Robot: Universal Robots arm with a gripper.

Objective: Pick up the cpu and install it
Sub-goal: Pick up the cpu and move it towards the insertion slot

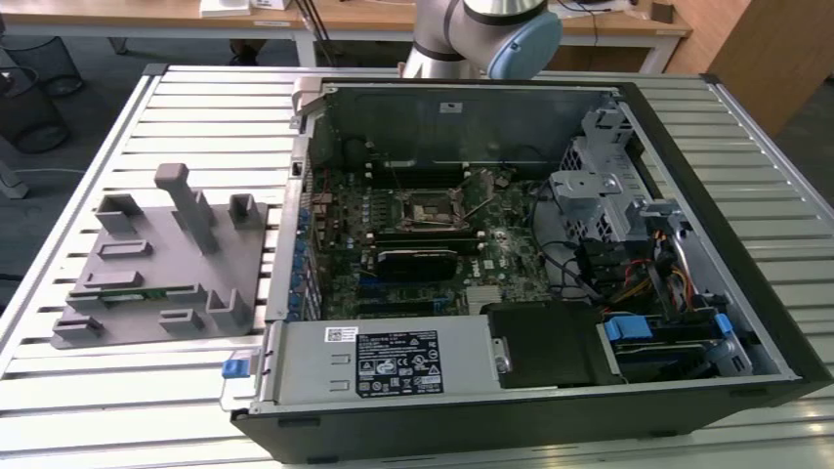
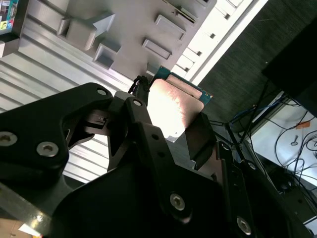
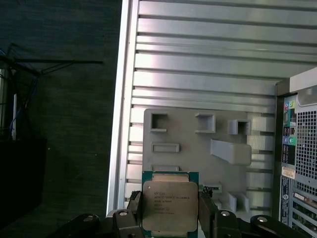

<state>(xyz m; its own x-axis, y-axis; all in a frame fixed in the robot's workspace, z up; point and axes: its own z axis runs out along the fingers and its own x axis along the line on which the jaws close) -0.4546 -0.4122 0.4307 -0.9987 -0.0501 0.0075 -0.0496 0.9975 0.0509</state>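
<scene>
One cpu (image 3: pixel 170 202), small print across its silver lid, sits pinched in the end effector (image 3: pixel 170 210).

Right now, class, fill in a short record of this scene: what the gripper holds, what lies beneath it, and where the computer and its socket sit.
gripper: shut on the cpu, fingers on two opposite edges
cpu: silver top towards the first wrist view, held above the grey tray
grey tray: moulded pockets, resting on the slatted table
computer case: lying open on the table, to the exterior view's right of the tray
socket: square frame near the middle of the board inside the case
</scene>
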